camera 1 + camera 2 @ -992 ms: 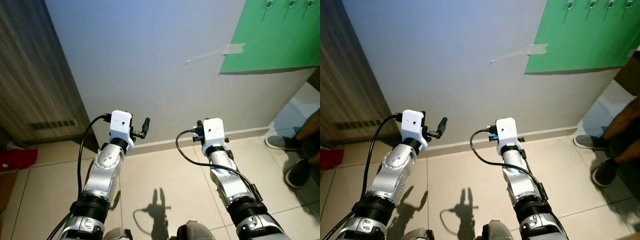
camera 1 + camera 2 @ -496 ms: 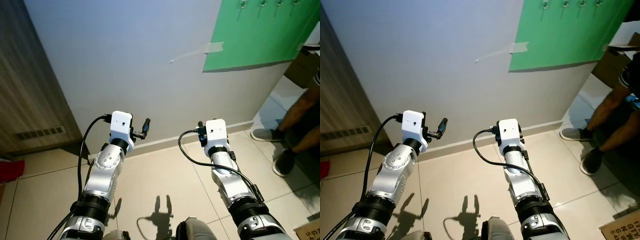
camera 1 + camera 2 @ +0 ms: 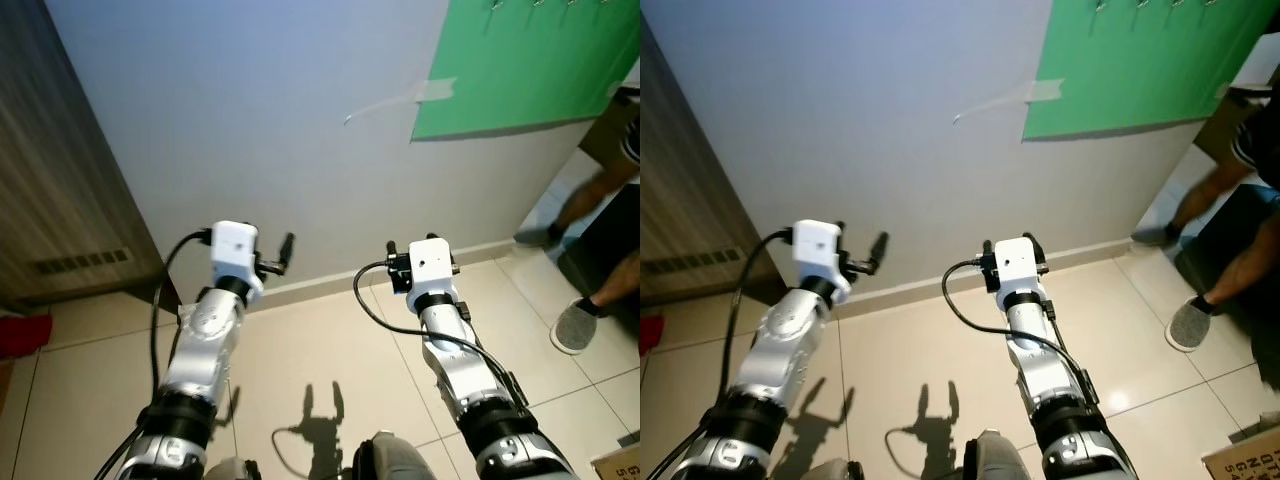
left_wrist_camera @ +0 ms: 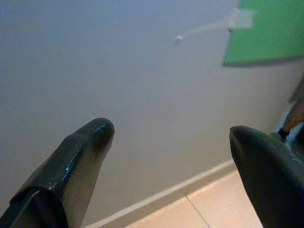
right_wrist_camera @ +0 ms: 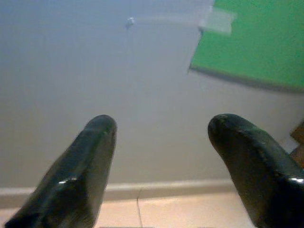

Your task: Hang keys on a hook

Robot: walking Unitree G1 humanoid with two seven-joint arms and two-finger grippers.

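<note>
A green board [image 3: 530,70] is fixed high on the pale wall to my right, with small metal hooks [image 3: 1140,4] along its top edge. I hold both arms out in front of me, low over the tiled floor. In the left wrist view my left gripper [image 4: 170,132] is open, with nothing between its fingers [image 4: 80,156]. My right gripper [image 5: 162,123] is also open and empty, and it points at the wall below the board's left corner. From the head camera the left gripper [image 3: 278,252] is seen well below and left of the board.
A strip of tape [image 3: 400,98] runs from the board's corner along the wall. A wood-grain panel [image 3: 50,180] stands on the left, with a red object [image 3: 25,333] on the floor beside it. A person's leg and shoe [image 3: 578,325] are at the right, with a cardboard box [image 3: 620,462] nearby.
The whole picture has shifted as the camera turned. The person at the right has stepped, and their legs and shoes are in new places. Both arms remain held out in front.
</note>
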